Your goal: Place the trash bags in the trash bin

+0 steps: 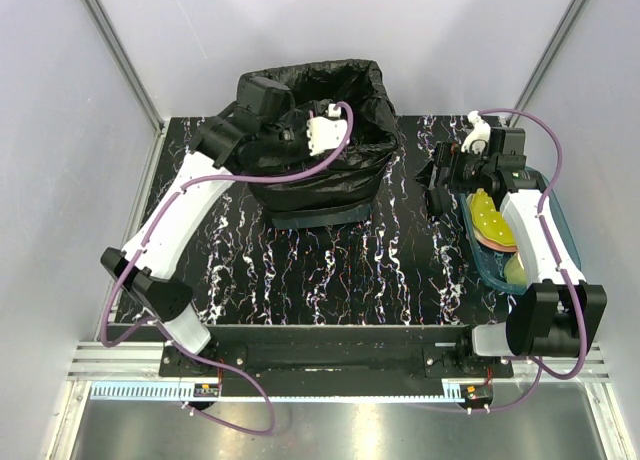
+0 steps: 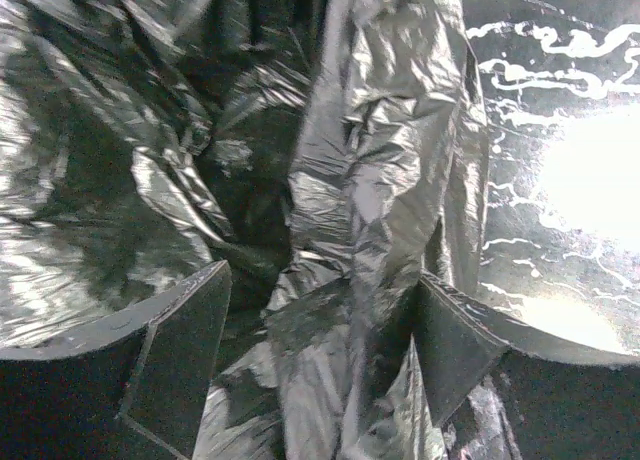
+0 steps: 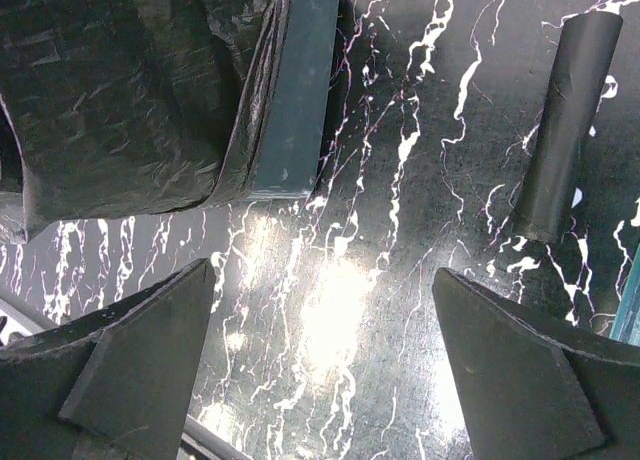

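Note:
The dark green trash bin (image 1: 312,218) stands at the back middle of the table, with a glossy black trash bag (image 1: 335,105) lining its mouth and draped down its sides. My left gripper (image 1: 288,140) reaches over the bin's left part. In the left wrist view this gripper (image 2: 320,350) is open, and a wrinkled fold of the bag (image 2: 380,180) hangs loose between its fingers (image 2: 185,350). My right gripper (image 1: 440,180) hovers open over bare tabletop to the right of the bin. The right wrist view shows it (image 3: 325,350) holding nothing, with the bin's green wall (image 3: 300,90) under the bag (image 3: 120,90).
A shallow blue tray (image 1: 562,230) with yellow items (image 1: 490,215) lies at the right edge under the right arm. A dark grey roll (image 3: 565,120) lies on the black marble tabletop (image 1: 330,280) near the right gripper. Grey walls enclose the table.

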### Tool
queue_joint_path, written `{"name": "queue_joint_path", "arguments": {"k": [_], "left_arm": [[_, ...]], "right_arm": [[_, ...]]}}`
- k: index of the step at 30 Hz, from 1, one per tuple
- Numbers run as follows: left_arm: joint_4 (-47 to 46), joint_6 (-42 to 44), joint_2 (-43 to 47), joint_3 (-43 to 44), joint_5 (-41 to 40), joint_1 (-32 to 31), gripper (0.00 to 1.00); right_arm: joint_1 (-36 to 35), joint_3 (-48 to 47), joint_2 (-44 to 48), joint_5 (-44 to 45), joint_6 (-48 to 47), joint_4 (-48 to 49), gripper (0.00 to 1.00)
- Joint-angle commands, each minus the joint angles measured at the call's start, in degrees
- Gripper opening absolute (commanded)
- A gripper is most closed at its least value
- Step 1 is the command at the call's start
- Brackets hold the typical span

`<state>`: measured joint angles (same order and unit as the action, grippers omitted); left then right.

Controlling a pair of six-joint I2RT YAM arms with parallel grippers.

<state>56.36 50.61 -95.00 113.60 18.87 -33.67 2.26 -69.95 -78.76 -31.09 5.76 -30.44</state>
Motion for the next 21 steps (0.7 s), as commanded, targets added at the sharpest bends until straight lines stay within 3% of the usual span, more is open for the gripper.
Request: {"name": "queue_joint_path", "arguments": {"k": [1, 5, 8, 12, 18, 21], "left_arm": [[-0.55, 0.19, 3.49, 7.33, 1.25, 0.19, 0.78], [-1.95, -3.84, 8.24, 7.78, 4.94, 0.19, 0.82], [-5.72, -11.13, 13.08, 5.50, 2.32, 1.50, 0.89], [-6.53, -20.78, 18.26, 2.59, 1.08, 7.73, 0.93], [2.43, -34.15, 19.94, 2.16, 5.81, 30.04, 0.98], [6.04, -36.36, 20.64, -4.42, 9.15, 38.92, 0.99]], "right_arm": [[0.11, -2.99, 2.56, -1.25, -1.36, -0.59, 1.00], [0.20, -4.22, 3.44, -1.69, -1.98, -0.94, 1.00], [0.11, -5.89, 4.84, -2.48, -2.86, -1.12, 1.00], [0.20, -9.14, 6.60, -3.18, -3.74, -2.26, 1.00], [0.02, -11.79, 8.09, -2.31, -5.49, -9.90, 0.98], [-0.24, -9.86, 9.06, 0.06, -7.95, -12.53, 0.98]]}}
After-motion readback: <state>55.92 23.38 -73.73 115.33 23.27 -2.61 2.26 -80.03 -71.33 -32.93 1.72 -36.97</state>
